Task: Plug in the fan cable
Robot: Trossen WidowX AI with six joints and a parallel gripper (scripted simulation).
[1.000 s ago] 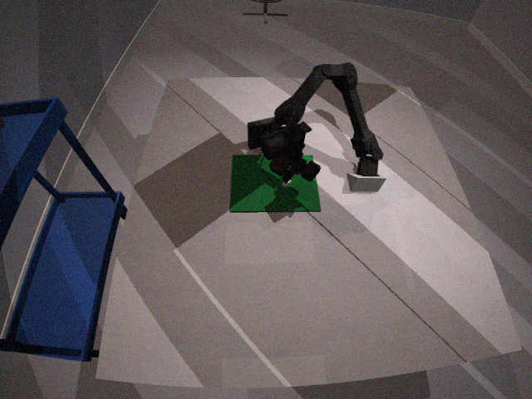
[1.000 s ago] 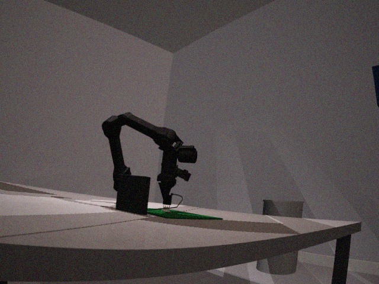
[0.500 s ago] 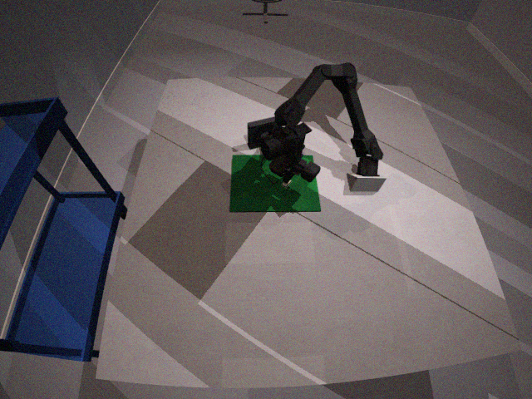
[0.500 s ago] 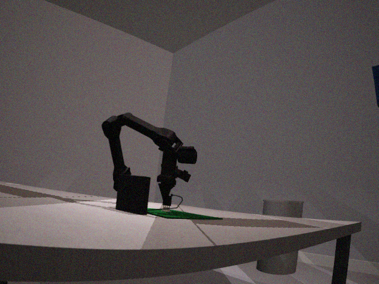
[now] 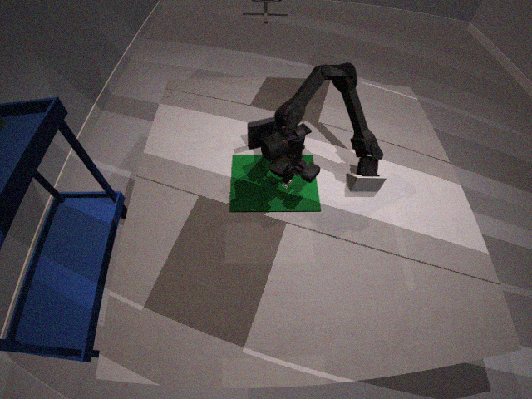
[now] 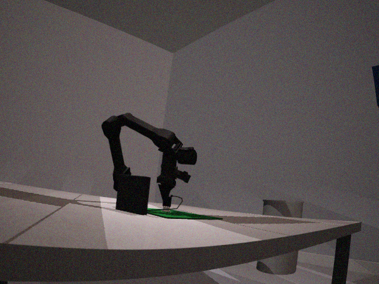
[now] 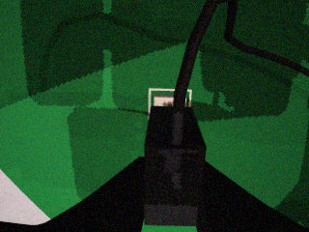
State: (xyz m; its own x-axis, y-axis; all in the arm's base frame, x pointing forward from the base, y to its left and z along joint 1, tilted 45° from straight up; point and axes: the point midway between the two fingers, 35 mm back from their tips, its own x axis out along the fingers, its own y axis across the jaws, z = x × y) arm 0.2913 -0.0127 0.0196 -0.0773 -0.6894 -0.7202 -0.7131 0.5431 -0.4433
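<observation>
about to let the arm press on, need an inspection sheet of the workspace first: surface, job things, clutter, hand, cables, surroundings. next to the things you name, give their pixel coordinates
surface: pale table [image 5: 369, 283] [image 6: 183, 260], crossed by light and dark patches
job's things: black plug [image 7: 175, 174] over the white header [image 7: 162, 101] on the green board [image 5: 244, 201] [image 6: 195, 216]; full seating cannot be told
clutter: nothing seen
hand: shut on the plug, low above the board
cables: dark cable [image 6: 182, 200] [image 7: 190, 58] rises from the plug and bends aside; its far end is not made out
surroundings: blue cart [image 5: 115, 197] beside the table, grey bin [image 6: 283, 209] beyond it; walls behind
</observation>
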